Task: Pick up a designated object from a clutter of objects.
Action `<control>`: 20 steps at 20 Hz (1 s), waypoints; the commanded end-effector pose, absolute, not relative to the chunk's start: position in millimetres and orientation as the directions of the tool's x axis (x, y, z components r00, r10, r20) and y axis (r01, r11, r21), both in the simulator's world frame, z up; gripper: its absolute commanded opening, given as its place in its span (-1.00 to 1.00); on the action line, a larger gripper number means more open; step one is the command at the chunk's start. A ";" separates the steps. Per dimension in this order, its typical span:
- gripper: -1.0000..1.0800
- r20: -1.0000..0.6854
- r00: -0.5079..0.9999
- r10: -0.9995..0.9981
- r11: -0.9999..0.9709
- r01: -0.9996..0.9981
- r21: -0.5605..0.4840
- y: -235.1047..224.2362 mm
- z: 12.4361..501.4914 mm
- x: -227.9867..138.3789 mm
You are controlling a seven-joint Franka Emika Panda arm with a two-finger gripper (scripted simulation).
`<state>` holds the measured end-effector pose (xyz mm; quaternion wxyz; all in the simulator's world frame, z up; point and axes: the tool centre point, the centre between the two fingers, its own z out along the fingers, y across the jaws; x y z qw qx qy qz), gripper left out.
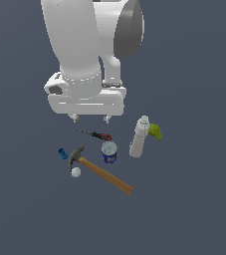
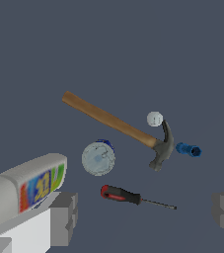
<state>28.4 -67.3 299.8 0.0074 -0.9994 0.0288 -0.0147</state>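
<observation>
Jaws (image 1: 90,118) spread wide, empty, hanging above clutter. White ball (image 1: 75,172) on tabletop (image 1: 194,209), touching head of hammer (image 1: 99,169), near blue piece (image 1: 63,154). One can (image 1: 109,152), upright, contents not visible. One bottle (image 1: 140,137), one screwdriver (image 1: 95,134). Green item (image 1: 156,131) visible in exterior view only; bottle's colourful label in wrist view only.

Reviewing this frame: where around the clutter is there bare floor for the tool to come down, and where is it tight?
Bare floor lies on all sides beyond the hammer and pale bottle. It is tight at the white ball, beside the hammer's head, with the small blue piece close.
</observation>
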 end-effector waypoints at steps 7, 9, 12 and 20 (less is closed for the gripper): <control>0.92 0.021 0.999 0.025 -1.000 0.025 -0.011 -96.8 236.2 62.6; 0.92 0.019 0.999 0.048 -0.999 0.048 -0.010 -105.2 217.5 70.1; 0.92 0.015 0.997 0.082 -0.997 0.082 -0.008 -117.9 188.4 79.8; 0.92 0.006 0.987 0.160 -0.987 0.160 -0.003 -147.2 117.8 94.5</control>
